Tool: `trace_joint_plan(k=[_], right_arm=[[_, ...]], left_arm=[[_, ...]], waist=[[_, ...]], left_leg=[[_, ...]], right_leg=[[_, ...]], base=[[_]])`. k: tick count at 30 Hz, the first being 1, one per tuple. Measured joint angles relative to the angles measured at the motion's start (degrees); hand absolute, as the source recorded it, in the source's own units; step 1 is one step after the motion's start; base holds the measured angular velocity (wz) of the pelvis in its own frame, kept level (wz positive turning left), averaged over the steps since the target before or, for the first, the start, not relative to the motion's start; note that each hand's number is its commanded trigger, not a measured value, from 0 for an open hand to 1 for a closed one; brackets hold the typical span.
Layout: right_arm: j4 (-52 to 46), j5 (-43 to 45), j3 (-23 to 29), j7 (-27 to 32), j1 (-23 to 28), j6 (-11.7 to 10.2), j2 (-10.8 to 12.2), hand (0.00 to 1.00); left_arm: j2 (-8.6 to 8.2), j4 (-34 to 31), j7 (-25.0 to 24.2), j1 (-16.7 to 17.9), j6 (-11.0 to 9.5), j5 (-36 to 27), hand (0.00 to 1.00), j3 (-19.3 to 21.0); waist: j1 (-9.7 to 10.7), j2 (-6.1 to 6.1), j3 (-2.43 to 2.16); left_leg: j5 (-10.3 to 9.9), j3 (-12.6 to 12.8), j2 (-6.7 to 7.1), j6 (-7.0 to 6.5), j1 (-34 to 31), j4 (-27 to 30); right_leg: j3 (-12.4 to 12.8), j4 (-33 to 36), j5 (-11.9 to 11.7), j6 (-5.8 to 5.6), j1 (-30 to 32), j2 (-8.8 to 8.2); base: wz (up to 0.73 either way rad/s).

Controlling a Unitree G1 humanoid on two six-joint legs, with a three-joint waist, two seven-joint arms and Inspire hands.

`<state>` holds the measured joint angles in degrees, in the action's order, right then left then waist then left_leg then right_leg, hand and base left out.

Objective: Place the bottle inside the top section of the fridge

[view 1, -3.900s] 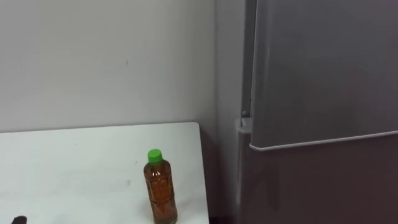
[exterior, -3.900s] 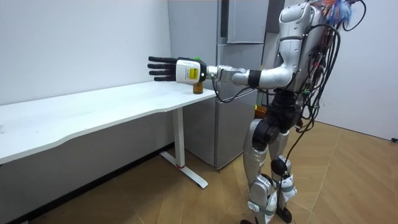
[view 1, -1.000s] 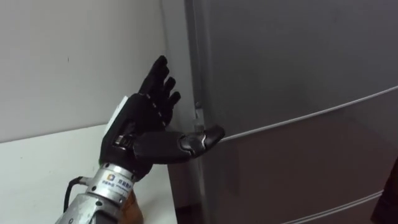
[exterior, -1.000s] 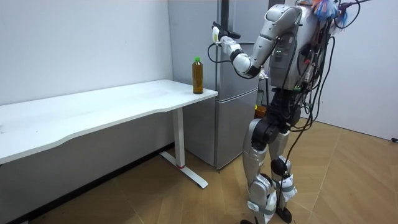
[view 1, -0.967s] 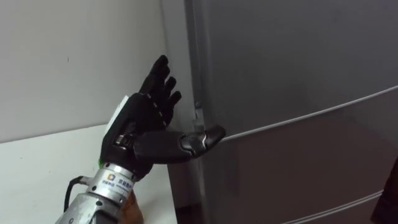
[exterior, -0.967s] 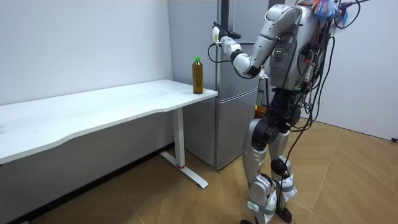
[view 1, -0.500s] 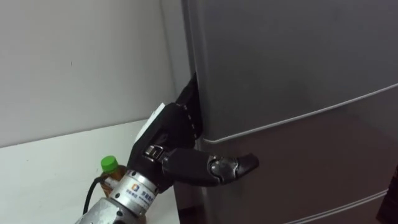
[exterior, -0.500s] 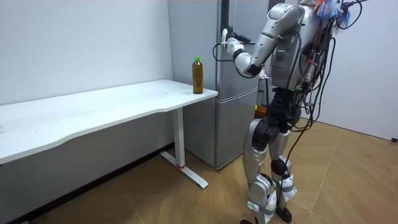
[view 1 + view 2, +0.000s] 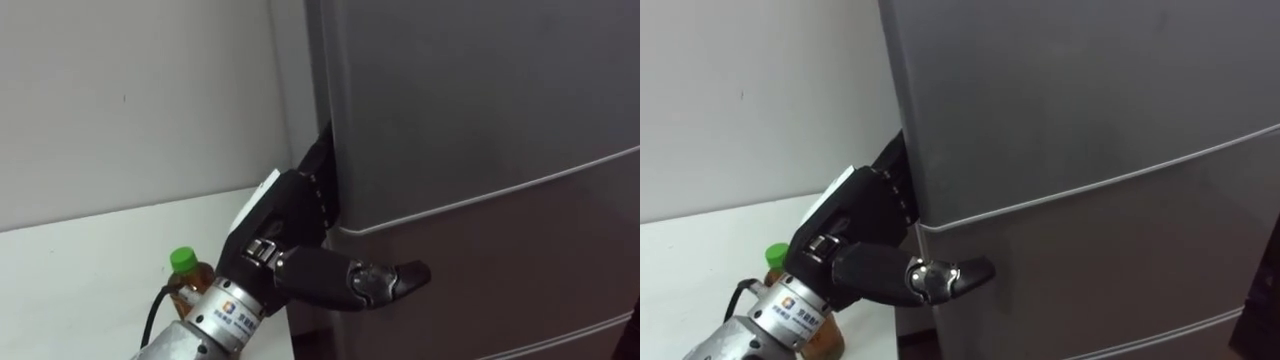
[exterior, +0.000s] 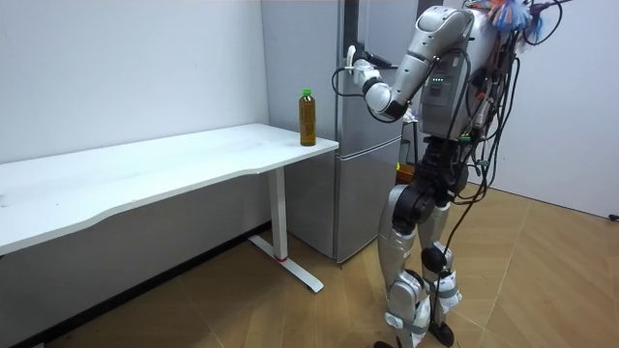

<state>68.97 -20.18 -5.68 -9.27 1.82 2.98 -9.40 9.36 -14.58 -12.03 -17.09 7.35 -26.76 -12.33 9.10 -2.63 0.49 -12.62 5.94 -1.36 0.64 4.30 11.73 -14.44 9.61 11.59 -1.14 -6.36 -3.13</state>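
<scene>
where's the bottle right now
The bottle stands upright on the white table, at its corner next to the fridge in the room view. In the left eye view its green cap shows beside the wrist of the left hand.

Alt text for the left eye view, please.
The robot's left hand is at the left edge of the grey upper fridge door. Lower left, a green-capped bottle stands on the white table.

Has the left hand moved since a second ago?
Yes. The left hand has dropped and slid right, into the left edge of the upper fridge door.
</scene>
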Motion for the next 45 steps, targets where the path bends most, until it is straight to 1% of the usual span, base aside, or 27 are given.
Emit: trace_joint_plan(k=[4, 5, 6, 7, 8, 9, 10, 14, 16, 17, 18, 19, 20, 21, 23, 24, 25, 27, 28, 29, 30, 31, 33, 35, 36, 39, 45], right_arm=[[0.4, 0.0, -2.1, -0.3, -0.4, -0.6, -0.1, 0.0], [0.4, 0.0, -2.1, -0.3, -0.4, -0.6, -0.1, 0.0], [0.4, 0.0, -2.1, -0.4, -0.5, -0.6, -0.1, 0.0], [0.4, 0.0, -2.1, -0.6, -0.5, -0.6, -0.1, 0.0], [0.4, 0.0, -2.1, -0.7, -0.5, -0.6, -0.1, 0.0], [0.4, 0.0, -2.2, -0.8, -0.5, -0.6, -0.1, 0.0], [0.4, 0.0, -2.2, -0.9, -0.5, -0.6, -0.1, 0.0], [0.4, -0.2, -3.0, -0.9, -0.5, -1.2, -0.1, 0.0], [0.4, -0.3, -3.9, -0.9, -0.5, -1.8, -0.1, 0.0], [0.4, -0.3, -4.1, -0.9, -0.5, -1.9, -0.1, 0.0], [0.5, -0.5, -4.3, -0.9, -0.6, -2.0, -0.1, 0.0], [0.5, -0.5, -4.4, -0.9, -0.7, -2.2, 0.0, 0.0], [0.5, -0.5, -4.4, -0.9, -0.7, -2.3, 0.0, 0.0], [0.5, -0.5, -4.4, -0.9, -0.7, -2.4, 0.0, 0.0], [0.7, -0.6, -4.4, -0.9, -0.6, -2.5, 0.0, 0.0], [1.0, -1.3, -4.4, -0.8, -0.5, -2.7, 0.0, 0.0], [1.2, -2.1, -4.4, -0.8, -0.5, -2.9, 0.0, 0.0], [1.5, -2.2, -4.4, -0.7, -0.5, -2.9, 0.0, 0.0], [1.5, -2.1, -4.4, -0.7, -0.5, -3.0, 0.0, 0.0], [1.5, -2.1, -4.4, -0.7, -0.5, -3.1, 0.0, 0.0], [1.6, -2.0, -4.4, -0.7, -0.5, -3.1, 0.0, 0.0], [1.6, -2.0, -4.3, -0.7, -0.5, -3.1, 0.0, 0.0], [1.7, -2.1, -4.3, -0.8, -0.6, -3.2, 0.0, 0.0], [2.1, -2.1, -4.3, -0.9, -0.8, -3.2, 0.0, 0.0], [2.2, -2.1, -4.4, -0.9, -0.8, -3.2, 0.0, 0.0], [2.2, -2.1, -4.3, -0.9, -0.7, -3.2, 0.0, 0.0], [2.5, -2.1, -4.3, -0.9, -0.8, -3.5, 0.0, 0.0]], left_arm=[[0.05, 0.0, 0.0, 0.0, -0.4, 0.7, 0.0, -1.6], [0.06, 0.0, 0.0, 0.0, -0.4, 0.7, 0.11, -1.7], [0.07, 0.0, 0.0, 0.1, -0.4, 0.7, 0.34, -1.8], [0.07, 0.0, 0.0, 0.1, -0.5, 0.9, 0.44, -2.0], [0.07, 0.0, 0.0, 0.2, -0.7, 1.3, 0.61, -2.1], [0.04, 0.0, 0.0, 0.4, -1.1, 1.6, 0.85, -2.4], [0.04, 0.0, 0.0, 0.7, -1.4, 1.6, 1.0, -2.6], [-0.29, 0.0, 0.0, 1.7, -2.4, 1.6, 1.0, -2.5], [-0.92, 0.0, -0.1, 1.7, -2.7, 1.7, 0.85, -2.7], [-0.79, 0.0, -0.3, 1.9, -2.9, 1.7, 0.74, -3.3], [-1.19, -0.1, -0.3, 3.1, -3.8, 1.6, 0.72, -4.3], [-2.59, 0.0, 0.2, 3.8, -3.8, 1.8, 0.66, -4.1], [-3.03, 0.1, 0.3, 3.8, -3.7, 2.2, 0.62, -3.9], [-3.22, 0.1, 0.3, 3.8, -3.8, 2.4, 0.6, -3.8], [-3.24, 0.1, 0.3, 3.8, -4.2, 2.7, 0.58, -3.7], [-3.21, 0.1, 0.3, 3.8, -4.6, 2.7, 0.56, -3.9], [-3.17, 0.1, 0.3, 3.9, -5.2, 2.7, 0.53, -4.3], [-3.34, 0.1, 0.3, 4.3, -5.7, 2.6, 0.5, -4.7], [-3.8, 0.1, 0.3, 4.3, -5.6, 2.6, 0.45, -4.7], [-4.0, 0.2, 0.4, 4.4, -5.6, 2.4, 0.44, -4.7], [-4.32, 0.3, 0.4, 4.6, -5.7, 2.0, 0.36, -4.7], [-4.31, 0.3, 0.4, 4.7, -5.8, 1.7, 0.31, -4.7], [-4.22, 0.3, 0.4, 4.7, -5.8, 1.3, 0.24, -4.7], [-4.19, 0.3, 0.1, 4.7, -5.9, 1.2, 0.2, -4.9], [-4.15, 0.3, 0.0, 4.7, -6.0, 1.2, 0.2, -5.2], [-3.75, 0.3, -0.1, 4.7, -6.2, 1.4, 0.12, -5.9], [-2.87, 0.2, -2.3, 4.7, -7.0, 1.6, 0.07, -6.6]], waist=[[-0.1, 0.24, -0.02], [-0.1, 0.25, -0.01], [0.0, 0.25, -0.01], [0.0, 0.22, -0.03], [0.0, 0.23, -0.02], [0.0, 0.22, -0.02], [0.0, 0.22, -0.03], [-0.1, 0.25, 0.0], [0.0, 0.22, -0.01], [0.0, 0.23, -0.01], [-0.2, 0.24, 0.0], [-0.2, 0.23, -0.01], [-0.2, 0.23, 0.0], [-0.2, 0.35, 0.1], [-0.1, 0.28, 0.11], [-0.1, 0.27, 0.11], [-0.1, 0.27, 0.12], [-0.1, 0.28, 0.12], [-0.1, 0.25, 0.11], [-0.1, 0.25, 0.11], [0.0, 0.26, 0.13], [-0.1, 0.26, 0.13], [0.0, 0.26, 0.13], [-0.1, 0.29, 0.14], [-0.1, 0.3, 0.15], [-0.1, 0.31, 0.16], [-0.1, 0.1, 0.21]], left_leg=[[0.0, 0.0, 0.03, -0.08, 0.1, 0.0], [0.1, 0.0, 0.03, -0.09, 0.1, 0.0], [0.1, 0.0, 0.05, -0.1, 0.1, 0.0], [0.1, 0.0, 0.06, -0.13, 0.1, 0.0], [0.1, 0.0, 0.07, -0.13, 0.1, 0.0], [0.1, 0.0, 0.08, -0.14, 0.1, 0.0], [0.1, 0.0, 0.1, -0.15, 0.1, 0.0], [0.1, 0.0, 0.13, -0.17, 0.2, 0.0], [0.1, 0.0, 0.14, -0.18, 0.2, 0.0], [0.1, 0.0, 0.14, -0.18, 0.2, 0.0], [0.1, 0.0, 0.15, -0.18, 0.2, 0.0], [0.1, 0.0, 0.16, -0.18, 0.1, 0.0], [0.1, 0.0, 0.15, -0.21, 0.1, 0.0], [0.2, 0.0, 0.15, -0.23, 0.0, 0.0], [0.2, 0.0, 0.16, -0.23, 0.0, 0.0], [0.2, 0.1, 0.16, -0.23, 0.0, 0.0], [0.2, 0.1, 0.17, -0.23, 0.0, 0.0], [0.2, 0.1, 0.18, -0.23, 0.1, 0.0], [0.2, 0.1, 0.19, -0.23, 0.1, 0.0], [0.2, 0.1, 0.19, -0.23, 0.1, 0.0], [0.2, 0.1, 0.18, -0.23, 0.1, -0.1], [0.2, 0.1, 0.16, -0.23, 0.1, -0.1], [0.2, 0.2, 0.15, -0.22, 0.1, -0.1], [0.2, 0.2, 0.15, -0.22, 0.2, -0.1], [0.2, 0.2, 0.16, -0.22, 0.2, -0.2], [0.2, 0.2, 0.16, -0.22, 0.2, -0.2], [0.2, 0.2, 0.17, -0.23, 0.0, 0.0]], right_leg=[[-0.1, 0.0, 0.0, -0.06, -0.1, -0.09], [-0.1, 0.0, -0.1, -0.07, -0.1, -0.1], [-0.1, 0.0, -0.1, -0.08, -0.1, -0.12], [-0.2, 0.0, -0.1, -0.1, -0.2, -0.14], [-0.2, 0.0, -0.1, -0.11, -0.2, -0.15], [-0.2, 0.0, -0.1, -0.12, -0.2, -0.17], [-0.2, 0.0, -0.1, -0.13, -0.2, -0.19], [0.0, 0.0, -0.1, -0.15, -0.4, -0.22], [-0.1, -0.1, -0.1, -0.15, -0.4, -0.23], [0.0, -0.1, -0.1, -0.15, -0.4, -0.23], [-0.1, -0.1, -0.1, -0.16, -0.5, -0.24], [-0.1, -0.1, -0.1, -0.16, -0.4, -0.25], [-0.1, -0.1, -0.1, -0.16, -0.4, -0.25], [-0.1, -0.1, -0.1, -0.16, -0.3, -0.24], [-0.1, -0.2, -0.1, -0.17, -0.4, -0.23], [0.0, -0.2, -0.1, -0.17, -0.4, -0.22], [0.0, -0.3, -0.1, -0.17, -0.4, -0.21], [0.0, -0.5, -0.1, -0.2, -0.5, -0.19], [0.0, -0.6, -0.1, -0.2, -0.5, -0.19], [0.0, -0.6, -0.1, -0.2, -0.6, -0.19], [0.0, -0.7, -0.1, -0.2, -0.6, -0.16], [0.0, -0.7, -0.1, -0.2, -0.6, -0.14], [-0.1, -0.7, -0.1, -0.19, -0.7, -0.13], [0.0, -0.7, -0.1, -0.2, -0.8, -0.14], [0.0, -0.7, -0.1, -0.21, -0.8, -0.14], [0.0, -0.7, -0.2, -0.23, -0.8, -0.14], [0.1, -0.9, -0.3, -0.32, -0.6, -0.13]], base=[[0.0], [0.0], [0.0], [0.0], [0.0], [0.0], [0.0], [0.0], [0.0], [0.0], [0.0], [0.03], [0.0], [0.0], [0.0], [0.0], [0.0], [0.0], [0.0], [0.0], [0.0], [0.0], [0.0], [0.0], [0.0], [0.0], [0.0]])
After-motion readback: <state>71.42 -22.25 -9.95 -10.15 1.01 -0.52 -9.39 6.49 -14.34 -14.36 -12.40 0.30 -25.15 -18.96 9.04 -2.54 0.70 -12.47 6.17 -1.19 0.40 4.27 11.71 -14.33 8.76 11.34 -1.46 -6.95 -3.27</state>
